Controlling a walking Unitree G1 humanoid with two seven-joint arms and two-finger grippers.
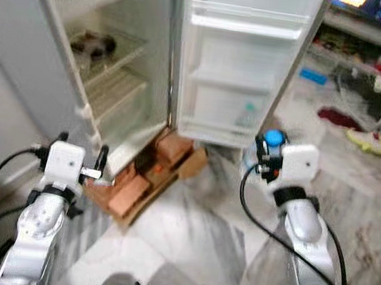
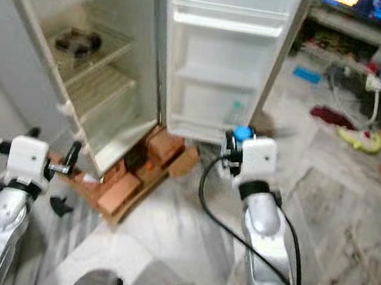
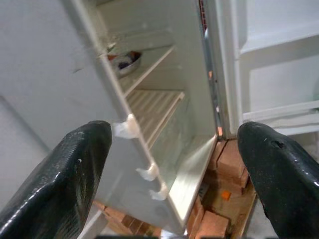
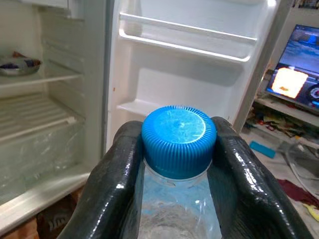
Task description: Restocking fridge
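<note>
Right gripper (image 4: 174, 164) fingers grasp the clear blue-capped plastic bottle (image 4: 178, 149), left gripper (image 3: 174, 164) fingers released; open white fridge (image 1: 116, 71) looks mostly unstocked

Left claw (image 3: 169, 164) spread wide, right claw (image 4: 177, 172) clamped, both arms raised

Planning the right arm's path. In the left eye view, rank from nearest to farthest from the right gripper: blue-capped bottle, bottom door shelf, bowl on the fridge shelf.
1. Blue-capped bottle: clamped in the right gripper.
2. Bottom door shelf: on the open door just ahead, slightly left.
3. Bowl: far left, deep inside on the fridge shelf.
</note>
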